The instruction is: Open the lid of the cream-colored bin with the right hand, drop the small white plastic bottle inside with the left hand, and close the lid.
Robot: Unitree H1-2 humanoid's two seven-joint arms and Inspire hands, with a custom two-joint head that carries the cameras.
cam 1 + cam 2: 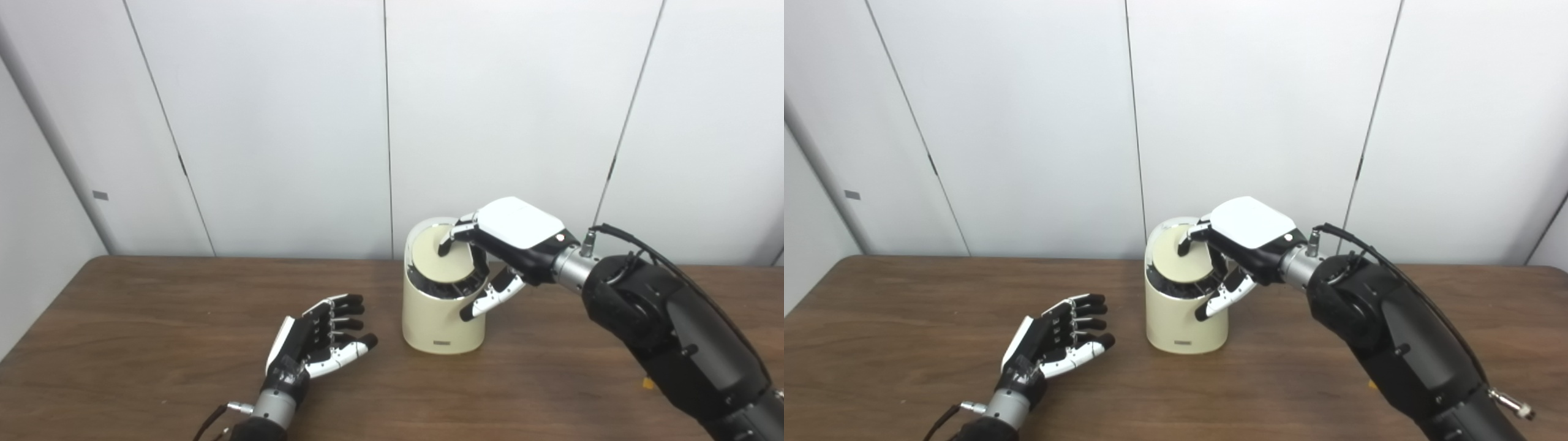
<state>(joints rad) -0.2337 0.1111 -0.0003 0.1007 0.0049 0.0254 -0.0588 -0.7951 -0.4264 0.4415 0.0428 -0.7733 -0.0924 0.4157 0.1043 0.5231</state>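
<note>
Lid step: right hand (pixel 508 245) had fingertips on the bin (pixel 442 318) lid (pixel 438 260), holding nothing; left hand (pixel 321 340) beside the bin was part open and empty, no bottle visible. Next, probably a firm press down.

bright even light, soft shadows, slight blur

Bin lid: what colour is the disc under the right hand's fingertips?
Cream lid, matching the bin; clearest in left eye view.

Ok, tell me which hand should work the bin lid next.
Right. The right hand is already over the bin, a fingertip on the tilted lid. The left hand is held part open above the table, apart from the bin and holding nothing.
</note>
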